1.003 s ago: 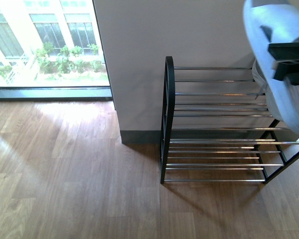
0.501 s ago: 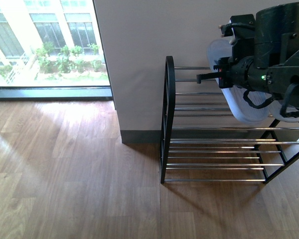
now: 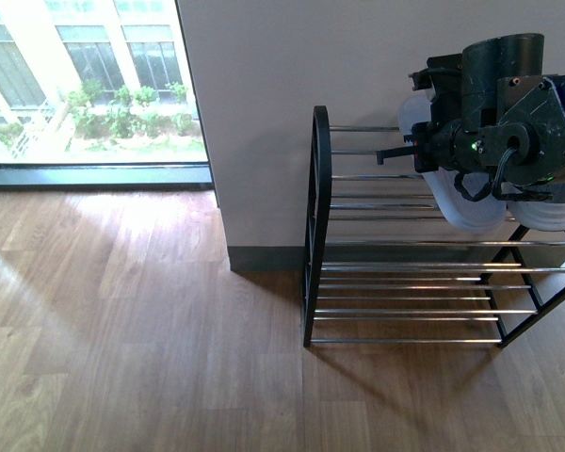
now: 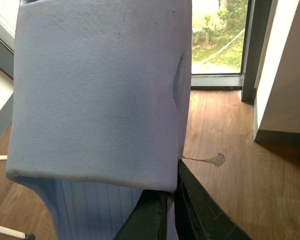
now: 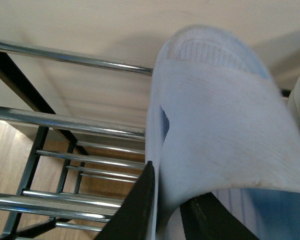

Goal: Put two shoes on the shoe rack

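Pale blue rubber slides (image 3: 471, 202) are shown carried to the upper right of the shoe rack (image 3: 410, 245), one with its strap in each end effector: the right end effector (image 5: 165, 210) is opening around the strap of a slide (image 5: 215, 130) at the silver bars, while the left end effector (image 4: 165, 210) is clamped on the other slide (image 4: 97, 90) over the wood floor (image 3: 122, 330). Judged light, soft and bendy, the slides are best held by the strap's edge, where the rubber is thin enough to pinch.
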`<action>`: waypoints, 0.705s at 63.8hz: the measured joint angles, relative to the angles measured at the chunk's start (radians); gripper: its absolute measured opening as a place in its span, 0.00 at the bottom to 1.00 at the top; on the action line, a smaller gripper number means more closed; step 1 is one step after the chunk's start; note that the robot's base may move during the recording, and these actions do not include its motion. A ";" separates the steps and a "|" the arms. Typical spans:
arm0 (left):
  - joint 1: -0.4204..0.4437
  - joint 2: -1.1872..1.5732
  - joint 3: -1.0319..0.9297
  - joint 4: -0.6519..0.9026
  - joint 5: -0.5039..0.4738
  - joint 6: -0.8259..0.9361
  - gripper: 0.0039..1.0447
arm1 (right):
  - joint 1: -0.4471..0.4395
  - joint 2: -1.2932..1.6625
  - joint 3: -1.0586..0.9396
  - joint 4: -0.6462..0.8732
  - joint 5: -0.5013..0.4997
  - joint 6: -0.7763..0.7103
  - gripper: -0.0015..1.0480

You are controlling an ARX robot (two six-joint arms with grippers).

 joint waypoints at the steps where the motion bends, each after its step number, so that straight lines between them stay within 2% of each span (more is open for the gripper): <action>1: 0.000 0.000 0.000 0.000 0.000 0.000 0.01 | 0.000 -0.004 -0.006 0.011 -0.004 -0.001 0.17; 15: 0.000 0.000 0.000 0.000 0.000 0.000 0.01 | 0.009 -0.172 -0.232 0.159 -0.100 0.017 0.54; 32: 0.000 0.000 0.000 0.000 0.000 0.000 0.01 | 0.002 -0.516 -0.602 0.339 -0.260 0.087 0.92; 45: 0.000 0.000 0.000 0.000 0.000 0.000 0.01 | -0.066 -0.778 -0.932 0.455 -0.370 0.144 0.91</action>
